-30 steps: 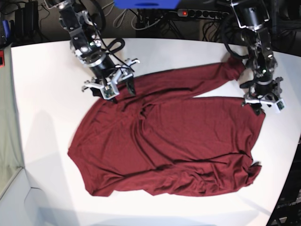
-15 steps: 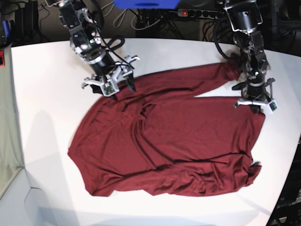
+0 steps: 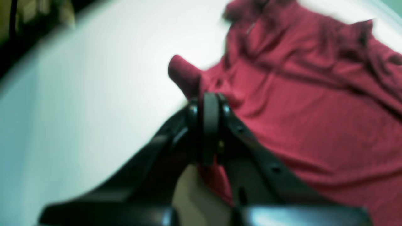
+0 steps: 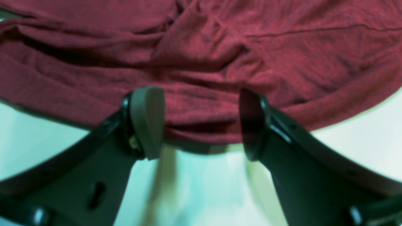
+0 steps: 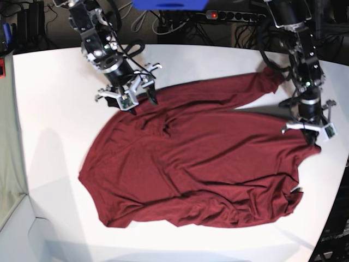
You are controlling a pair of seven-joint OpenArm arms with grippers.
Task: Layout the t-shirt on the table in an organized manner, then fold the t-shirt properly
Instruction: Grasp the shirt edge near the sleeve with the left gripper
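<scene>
The maroon t-shirt (image 5: pixel 191 164) lies spread and wrinkled on the white table (image 5: pixel 54 109), one long sleeve stretched toward the far right. My left gripper (image 5: pixel 309 132) is at the shirt's right edge; in the left wrist view it (image 3: pixel 209 125) is shut on a pinch of the t-shirt (image 3: pixel 314 110). My right gripper (image 5: pixel 130 100) is at the shirt's far left edge. In the right wrist view it (image 4: pixel 199 124) is open, its fingers astride the bunched hem of the t-shirt (image 4: pixel 220 47), just above the table (image 4: pixel 361 131).
A power strip (image 5: pixel 229 15) and cables lie beyond the table's far edge, near a blue object (image 5: pixel 169 4). The table's curved edge (image 5: pixel 339 180) runs close to my left gripper on the right.
My left gripper has moved right and nearer with the shirt's edge, lifting the right side and leaving the white gap under the sleeve open. My right gripper stays open and has hardly moved.
</scene>
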